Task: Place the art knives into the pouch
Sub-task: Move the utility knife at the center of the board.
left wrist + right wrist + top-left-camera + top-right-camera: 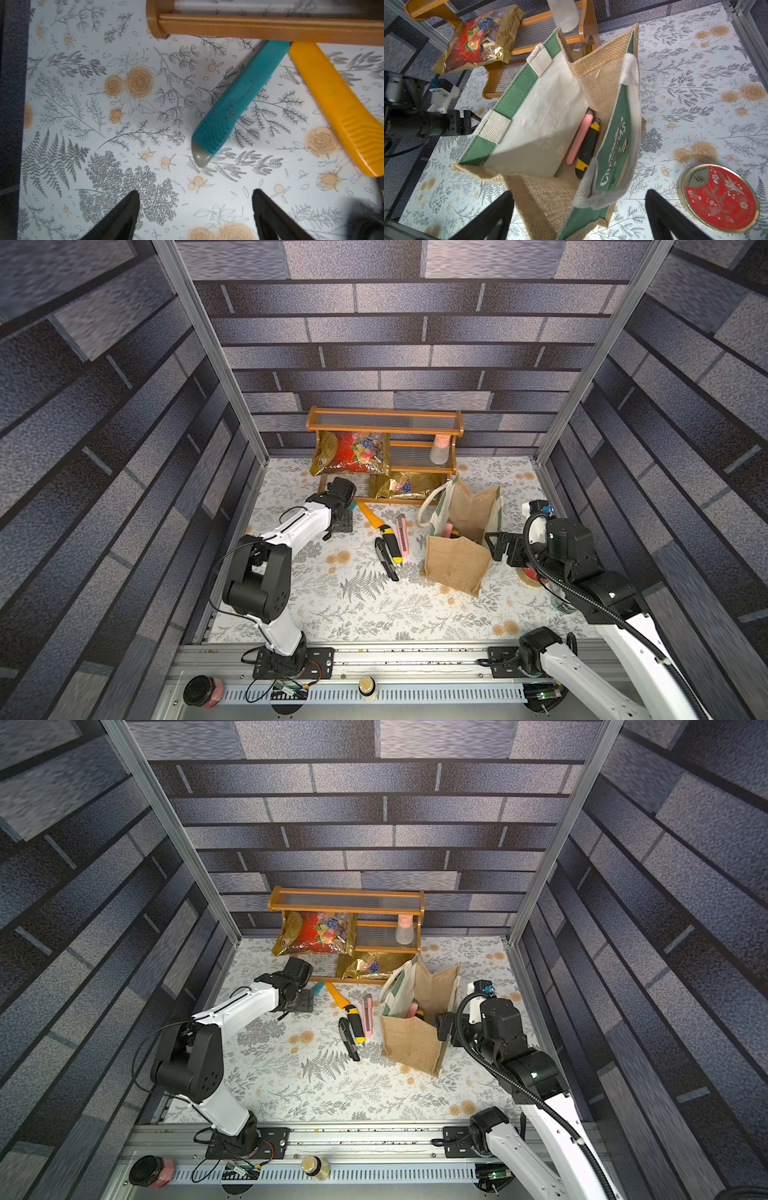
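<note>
Just ahead of the left jaws, which stand apart and empty, the teal art knife (239, 104) lies flat on the counter (83, 128), probably light, stiff and smooth, so pinching across its ribbed part looks safest.

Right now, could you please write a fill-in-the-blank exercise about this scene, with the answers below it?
1. The pink knife and the yellow-black knife lie inside the ___.
2. The left gripper has its jaws ___ near the teal knife.
3. The round tin beside the right gripper has a ___ lid.
Missing words: pouch; open; red.
</note>
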You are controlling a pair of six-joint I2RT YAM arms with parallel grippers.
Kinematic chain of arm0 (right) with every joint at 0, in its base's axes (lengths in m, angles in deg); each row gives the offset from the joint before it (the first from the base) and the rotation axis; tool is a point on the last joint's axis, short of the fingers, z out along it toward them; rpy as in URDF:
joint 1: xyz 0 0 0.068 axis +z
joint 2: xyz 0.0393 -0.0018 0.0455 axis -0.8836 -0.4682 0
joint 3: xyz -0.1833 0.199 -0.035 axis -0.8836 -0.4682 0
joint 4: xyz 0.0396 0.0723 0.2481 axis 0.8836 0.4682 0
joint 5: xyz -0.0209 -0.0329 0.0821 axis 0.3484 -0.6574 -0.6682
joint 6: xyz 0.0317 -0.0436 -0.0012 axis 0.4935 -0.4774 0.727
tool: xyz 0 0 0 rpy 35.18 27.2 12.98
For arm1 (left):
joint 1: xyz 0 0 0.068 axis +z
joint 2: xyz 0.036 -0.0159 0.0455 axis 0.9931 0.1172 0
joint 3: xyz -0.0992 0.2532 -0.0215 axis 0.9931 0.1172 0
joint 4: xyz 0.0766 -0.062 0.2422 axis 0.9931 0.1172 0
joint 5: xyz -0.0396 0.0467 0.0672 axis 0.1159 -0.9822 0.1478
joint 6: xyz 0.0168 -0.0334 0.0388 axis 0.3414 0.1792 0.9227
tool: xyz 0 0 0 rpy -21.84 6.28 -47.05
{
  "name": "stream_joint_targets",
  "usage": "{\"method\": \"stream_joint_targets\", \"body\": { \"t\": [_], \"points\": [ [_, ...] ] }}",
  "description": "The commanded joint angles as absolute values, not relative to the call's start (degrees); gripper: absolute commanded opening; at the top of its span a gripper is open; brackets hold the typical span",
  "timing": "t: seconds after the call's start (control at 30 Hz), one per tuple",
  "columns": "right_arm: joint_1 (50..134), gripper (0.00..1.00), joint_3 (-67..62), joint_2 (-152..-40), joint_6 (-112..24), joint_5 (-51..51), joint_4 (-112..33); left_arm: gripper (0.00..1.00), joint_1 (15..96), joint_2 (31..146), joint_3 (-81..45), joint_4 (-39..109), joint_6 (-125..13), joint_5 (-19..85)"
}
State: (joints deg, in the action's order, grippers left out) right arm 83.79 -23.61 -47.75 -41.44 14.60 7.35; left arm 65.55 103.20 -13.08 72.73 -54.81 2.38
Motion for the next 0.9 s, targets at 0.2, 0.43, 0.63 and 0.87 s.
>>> {"method": "stream_joint_targets", "body": {
  "t": [0.2, 0.43, 0.63, 0.87],
  "points": [
    [83.5, 1.00, -22.1, -47.4, -41.2, 16.5, 8.0, 0.65, 64.0, 111.6, -20.5, 75.0, -48.7, -3.8],
    [83.5, 1.00, -22.0, -47.1, -42.2, 18.5, 8.1, 0.62, 63.4, 117.4, -25.3, 79.1, -47.5, -5.7],
    [83.5, 1.00, -21.8, -47.6, -42.8, 18.8, 8.2, 0.60, 63.3, 120.7, -28.4, 81.1, -47.2, -5.5],
    [83.5, 1.00, -22.4, -46.9, -43.1, 20.3, 8.7, 0.55, 64.6, 123.5, -31.4, 83.7, -46.2, -1.5]
  ]
}}
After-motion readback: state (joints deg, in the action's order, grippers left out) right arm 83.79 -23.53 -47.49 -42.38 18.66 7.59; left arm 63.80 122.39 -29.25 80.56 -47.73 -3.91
